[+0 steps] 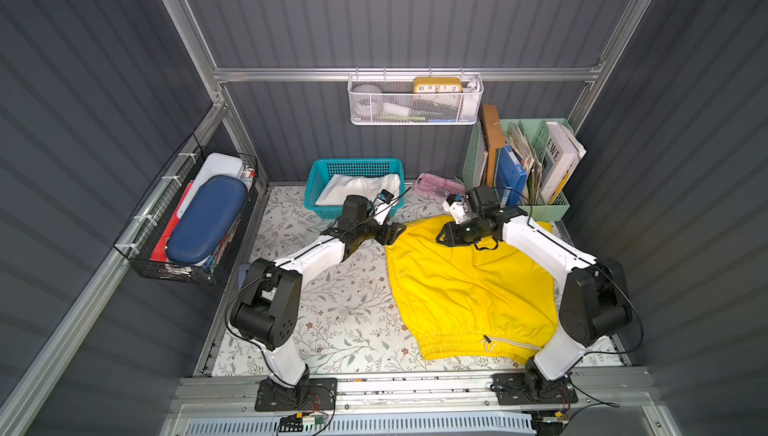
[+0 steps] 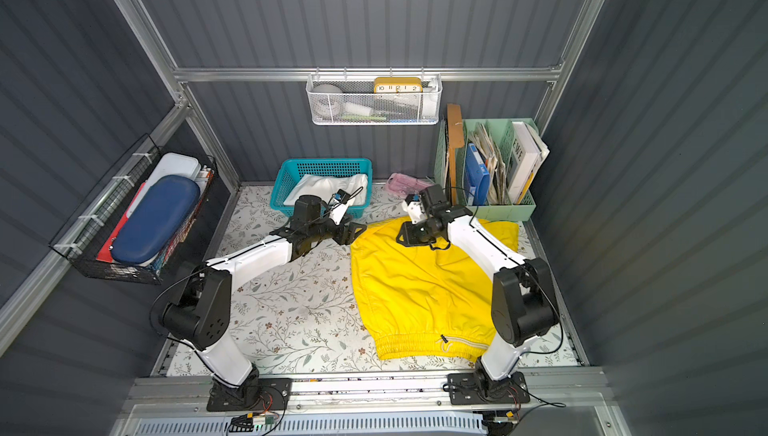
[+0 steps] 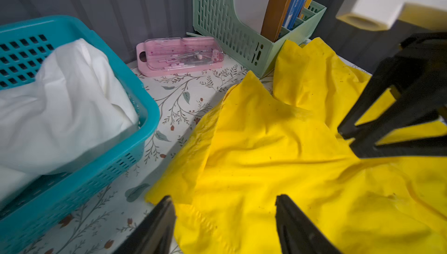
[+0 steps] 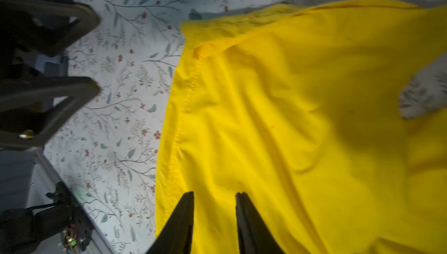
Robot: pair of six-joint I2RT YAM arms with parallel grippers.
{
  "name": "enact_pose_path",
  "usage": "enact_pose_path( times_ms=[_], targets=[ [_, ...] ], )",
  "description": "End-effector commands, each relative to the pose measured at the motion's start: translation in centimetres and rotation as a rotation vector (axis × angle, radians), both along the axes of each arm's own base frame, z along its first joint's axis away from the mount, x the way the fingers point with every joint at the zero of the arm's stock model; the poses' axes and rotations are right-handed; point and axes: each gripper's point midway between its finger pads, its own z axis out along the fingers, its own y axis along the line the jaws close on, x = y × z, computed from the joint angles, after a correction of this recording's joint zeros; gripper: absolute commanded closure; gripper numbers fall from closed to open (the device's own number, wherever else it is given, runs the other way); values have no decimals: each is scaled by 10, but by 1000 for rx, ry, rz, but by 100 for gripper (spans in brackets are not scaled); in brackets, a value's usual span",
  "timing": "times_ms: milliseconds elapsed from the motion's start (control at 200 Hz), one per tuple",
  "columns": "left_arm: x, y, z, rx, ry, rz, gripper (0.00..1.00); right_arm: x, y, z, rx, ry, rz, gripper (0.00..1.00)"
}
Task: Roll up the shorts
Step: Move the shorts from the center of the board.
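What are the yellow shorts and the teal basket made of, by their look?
Yellow shorts: probably thin woven cloth, matte; it wrinkles softly and shows stitched hems. Teal basket: likely moulded plastic, faintly glossy, with rigid slotted walls.

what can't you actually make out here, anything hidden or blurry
Both top views: right arm covers one side edge of the yellow shorts.
Both top views: left arm hides part of the white cloth in the teal basket; garment type unclear.
Right wrist view: blur smears fine detail.
Left wrist view: frame edge cuts off the left gripper's fingers.
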Motion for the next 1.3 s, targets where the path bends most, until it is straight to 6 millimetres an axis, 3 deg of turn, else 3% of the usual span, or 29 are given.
enact_pose_path(
  times_ms=[0, 80, 240, 385, 630, 910, 1126, 1296],
  targets=[
    [-24, -22, -21, -50, 100, -107, 75, -10, -57, -29, -133, 80, -146, 82],
    [-35, -32, -38, -68, 173, -138, 100, -15, -96, -44, -254, 112, -242, 100],
    [-50, -50, -75, -51, 298, -166, 100, -29, -139, -71, -405, 202, -333, 100],
    [-57, -56, -105, -15, 395, -151, 100, -34, -148, -90, -442, 260, -354, 100],
    [-70, -42, -145, 43, 551, -62, 100, -35, -131, -117, -380, 354, -317, 100],
    [-92, -4, -193, 212, 692, 87, 100, -39, -91, -139, -360, 414, -219, 100],
    [-97, 37, -209, 311, 765, 250, 100, -36, -61, -136, -344, 417, -146, 100],
    [-96, 80, -204, 338, 798, 374, 100, -34, -37, -131, -332, 400, -100, 100]
  ],
)
